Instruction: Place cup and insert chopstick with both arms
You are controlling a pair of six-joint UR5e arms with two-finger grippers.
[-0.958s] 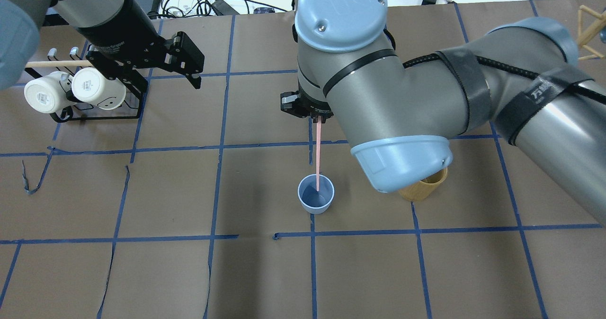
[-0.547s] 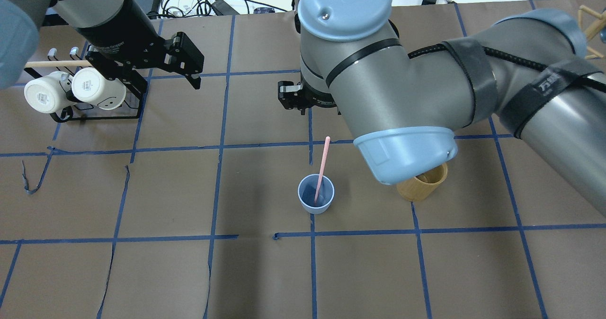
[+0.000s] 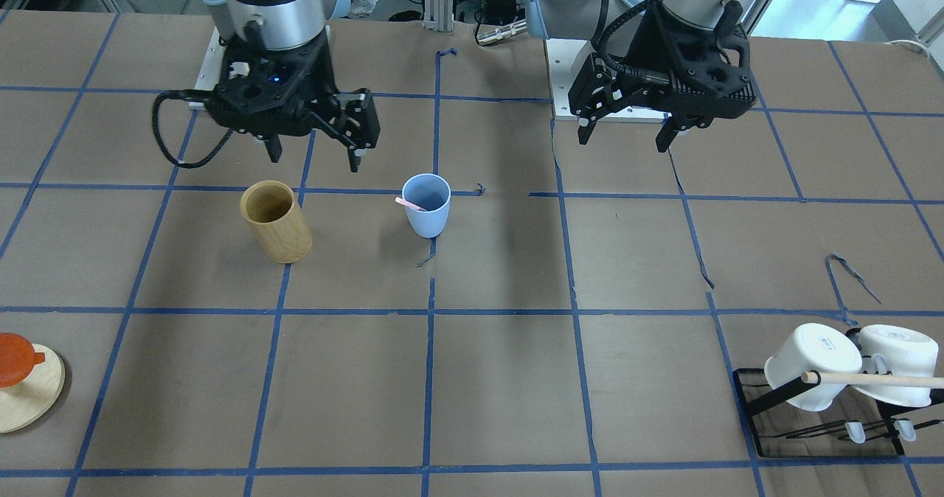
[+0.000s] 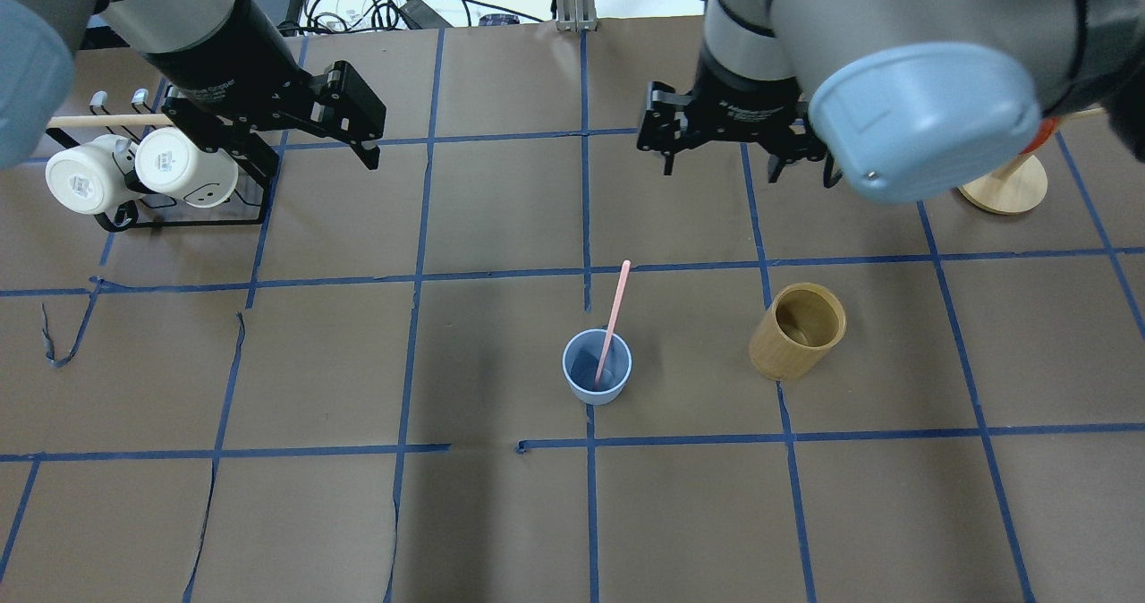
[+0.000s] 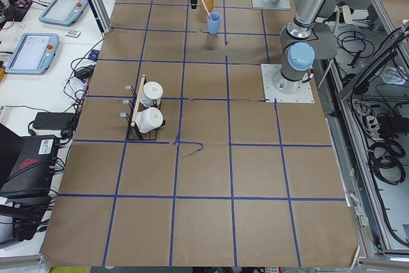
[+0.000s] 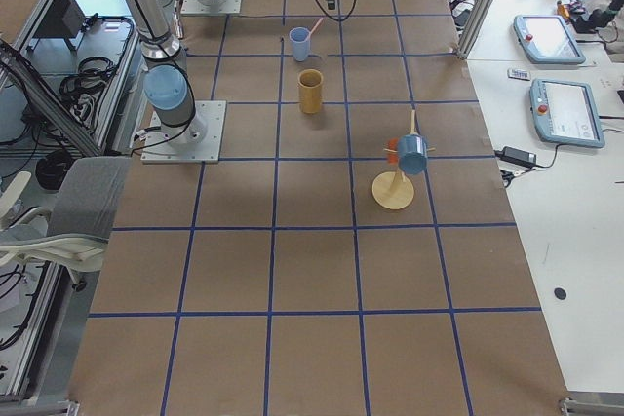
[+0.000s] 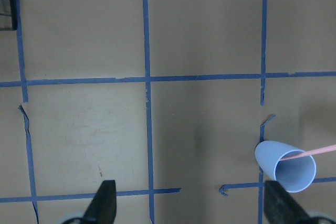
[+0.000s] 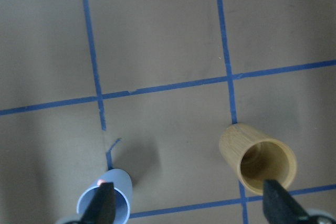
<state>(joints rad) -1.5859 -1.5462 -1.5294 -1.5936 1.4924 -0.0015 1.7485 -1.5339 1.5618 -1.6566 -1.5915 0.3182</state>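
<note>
The light blue cup [image 4: 597,379] stands upright near the table's middle, and also shows in the front view [image 3: 426,206]. One pale pink chopstick [image 4: 614,312] stands in it, leaning on the far rim. My right gripper [image 4: 747,169] is open and empty, hanging high beyond the cup and off to its right; in the front view [image 3: 315,159] it hangs above and between the cup and the bamboo cylinder. My left gripper [image 4: 309,160] is open and empty, far to the cup's left, by the mug rack. The left wrist view shows the cup [image 7: 286,166] at lower right.
A tan bamboo cylinder [image 4: 796,330] stands right of the cup. A black rack [image 4: 183,214] with two white mugs and a wooden dowel is at far left. A round wooden stand [image 4: 1002,182] sits at the far right.
My right gripper let go of the chopstick, which dropped into the cup and tipped against its rim. The right arm then drew back and to the right. The left arm has not moved.
</note>
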